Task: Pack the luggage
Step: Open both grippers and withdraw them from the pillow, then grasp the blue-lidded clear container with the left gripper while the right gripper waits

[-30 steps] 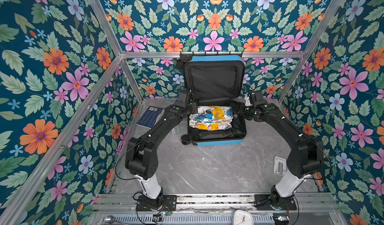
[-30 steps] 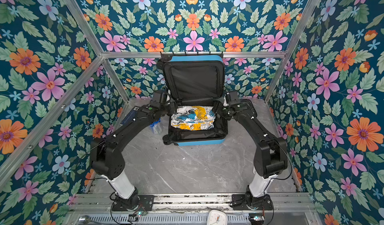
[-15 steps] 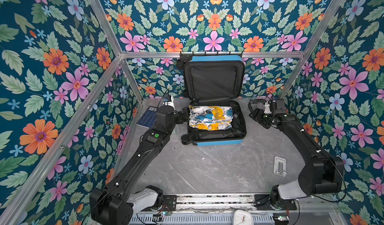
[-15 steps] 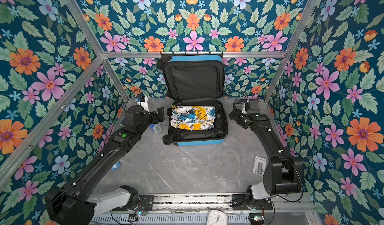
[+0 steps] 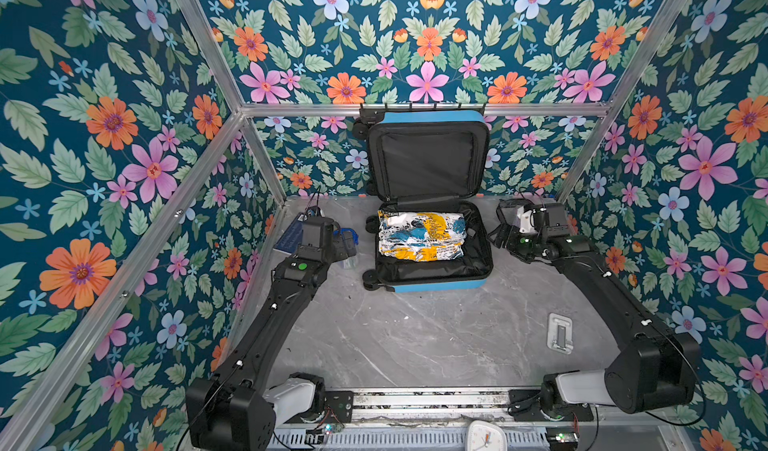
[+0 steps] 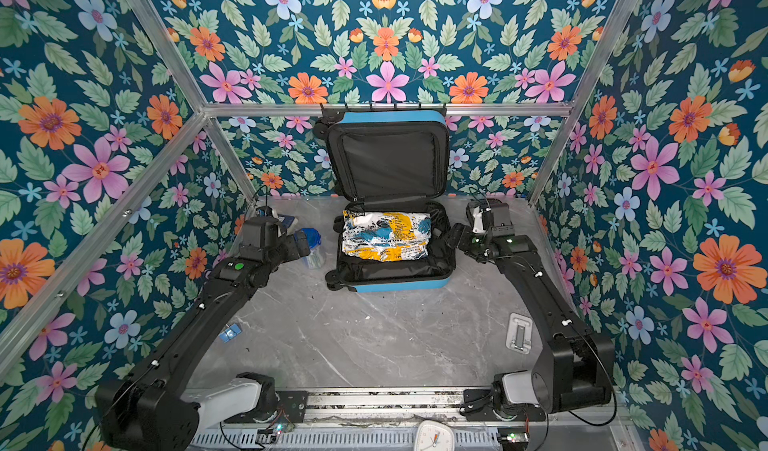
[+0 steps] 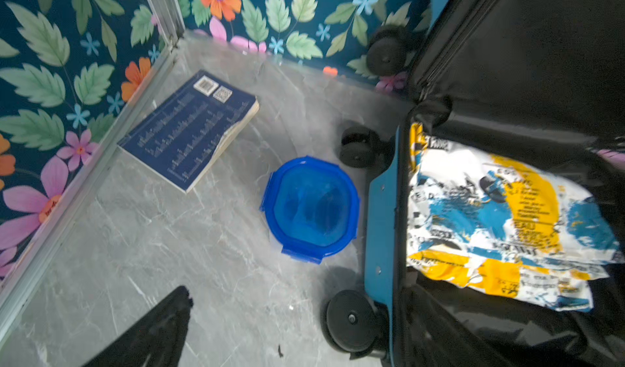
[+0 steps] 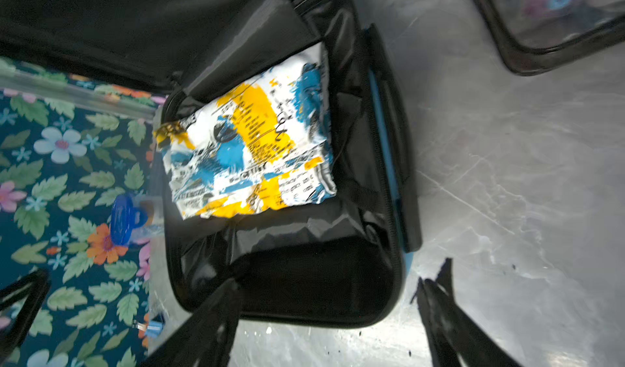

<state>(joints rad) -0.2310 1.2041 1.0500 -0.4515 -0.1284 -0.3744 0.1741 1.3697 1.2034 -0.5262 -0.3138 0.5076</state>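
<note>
Work on the luggage (image 5: 440,285) looked partly done. It lay open in the upper middle of both top views, its lid propped upright against the back wall. A printed packet (image 5: 419,237) sat in the far part of its lower shell.

The left gripper (image 6: 300,242) hung left of the case, above a blue-lidded container (image 7: 311,206) that stood just beside the case's wheels. Both fingers showed in the left wrist view, with nothing against them, so the jaws read as spread and empty. The right gripper (image 8: 334,277) also stood apart and held nothing, at the case's right edge.

The container seemed the likely next pick. It would pay to descend straight over the lid and close across the tub's sides. The lift should clear the wheels and the rim, and the tub could go on the bare lining below the packet. The right arm ought to stay out of the shell meanwhile.

The tabletop (image 5: 415,345) was glossy grey marble-print flecked with dark specks, so a nudged tub might slide. A book (image 7: 189,128) lay by the left wall, and a clear pouch (image 8: 558,20) lay apart from the case. Floral paper on teal covered the walls, framed by aluminium rails (image 5: 415,109).
</note>
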